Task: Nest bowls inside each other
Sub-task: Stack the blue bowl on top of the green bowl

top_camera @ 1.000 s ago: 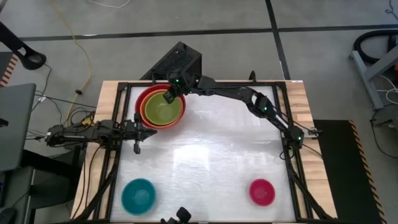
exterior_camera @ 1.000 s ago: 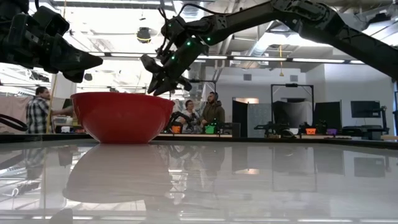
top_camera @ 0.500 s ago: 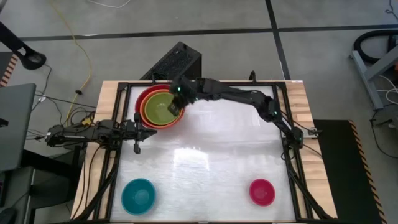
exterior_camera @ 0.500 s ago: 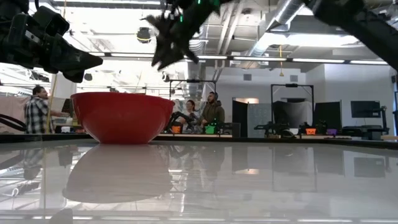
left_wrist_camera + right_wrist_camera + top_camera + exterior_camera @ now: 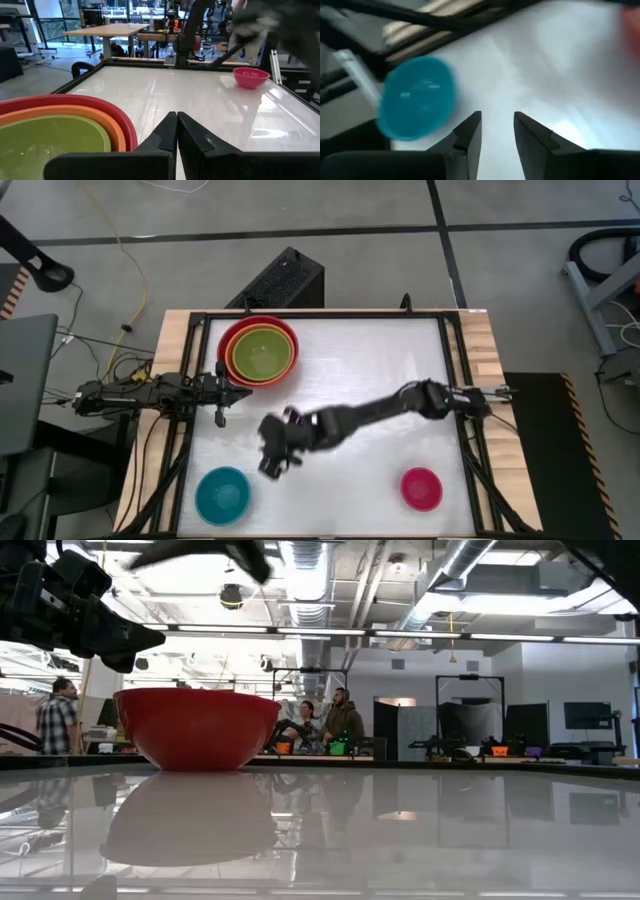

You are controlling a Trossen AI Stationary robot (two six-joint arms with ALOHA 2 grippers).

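Note:
The red bowl [image 5: 228, 335] stands at the table's far left with the orange bowl [image 5: 231, 352] and the lime green bowl [image 5: 262, 355] nested inside it. Near the front left corner sits the teal bowl [image 5: 222, 495], which also fills part of the right wrist view [image 5: 417, 97]. The pink bowl [image 5: 421, 488] stands near the front right. My right gripper [image 5: 272, 458] hangs open over bare table just beside the teal bowl, with nothing between its fingers [image 5: 470, 131]. My left gripper [image 5: 245, 391] waits shut at the left edge, next to the nested bowls.
A black frame [image 5: 330, 313] runs around the white tabletop. Between the bowls, the middle and right of the table are bare white surface. People stand in the room beyond the table in the low view.
My right gripper has left the nested bowls at the far left and swung fast toward the near edge, ending beside the teal bowl. In the low view it has risen to the top edge of the picture. The bowls have stayed where they were.

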